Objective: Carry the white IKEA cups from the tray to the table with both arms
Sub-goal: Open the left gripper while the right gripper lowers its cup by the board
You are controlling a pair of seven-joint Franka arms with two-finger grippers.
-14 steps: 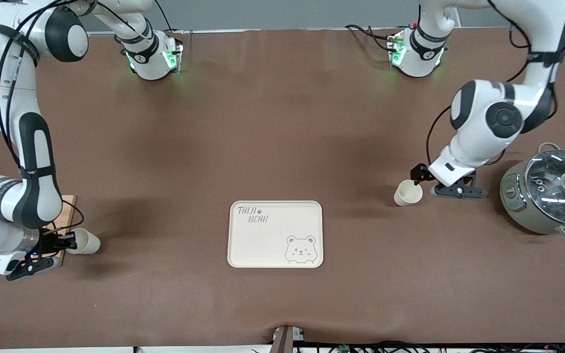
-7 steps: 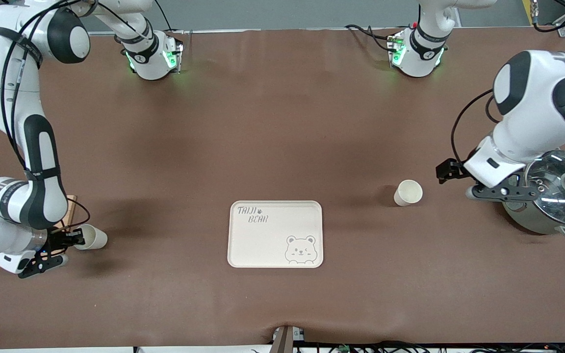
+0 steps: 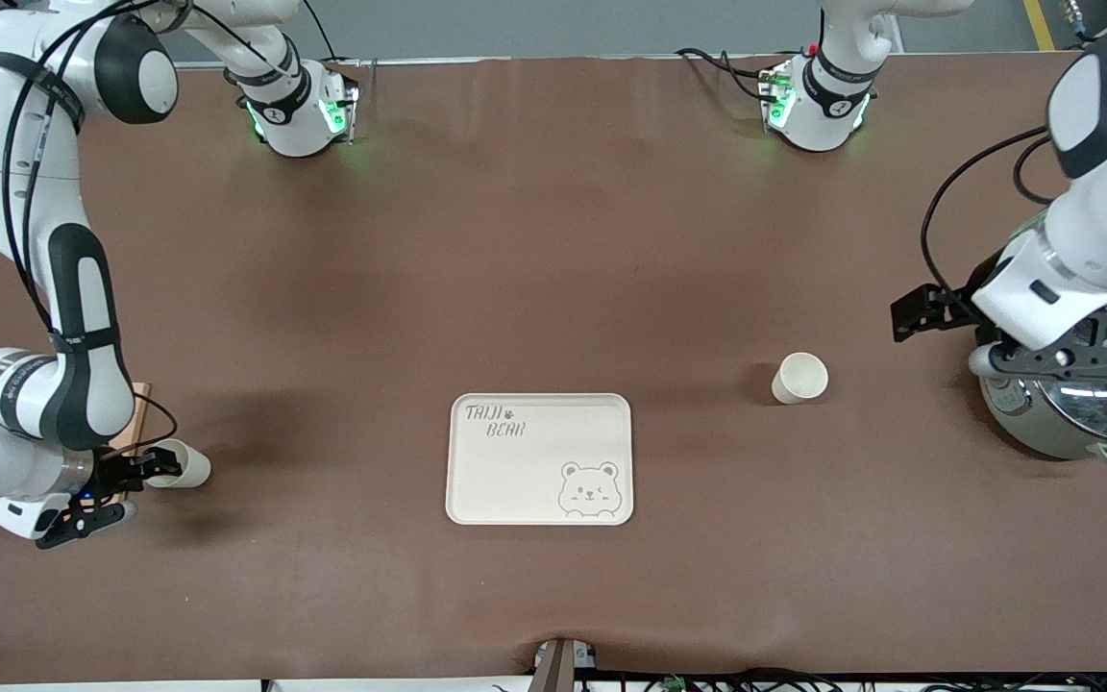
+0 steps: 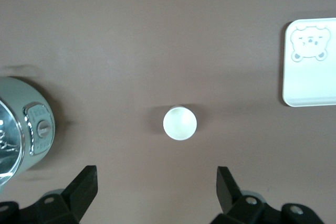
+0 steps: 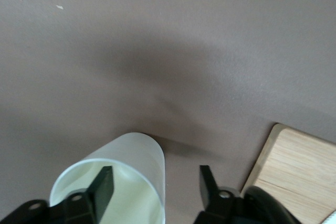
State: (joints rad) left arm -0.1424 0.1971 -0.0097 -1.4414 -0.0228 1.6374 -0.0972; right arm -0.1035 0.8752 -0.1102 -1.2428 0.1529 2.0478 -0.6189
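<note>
One white cup [image 3: 800, 377] stands upright on the brown table, between the bear-printed tray [image 3: 505, 481] and the pot. In the left wrist view the cup [image 4: 180, 123] lies well ahead of my fingers. My left gripper [image 3: 914, 312] [image 4: 156, 182] is open and empty, up in the air by the pot. The other white cup [image 3: 186, 464] [image 5: 121, 166] sits at the right arm's end, beside the wooden board. My right gripper [image 3: 155, 469] [image 5: 155, 182] is open, with one finger inside the cup and one outside, and a gap on both sides of the wall.
A grey-green pot with a glass lid [image 3: 1072, 413] [image 4: 21, 124] stands at the left arm's end, partly under the left hand. A wooden board [image 3: 135, 392] [image 5: 296, 177] lies under the right arm. The tray also shows in the left wrist view [image 4: 312, 77].
My left gripper has let go of its cup and drawn away and upward toward the pot. My right gripper shifted its cup slightly toward the tray, then began opening to let go of it.
</note>
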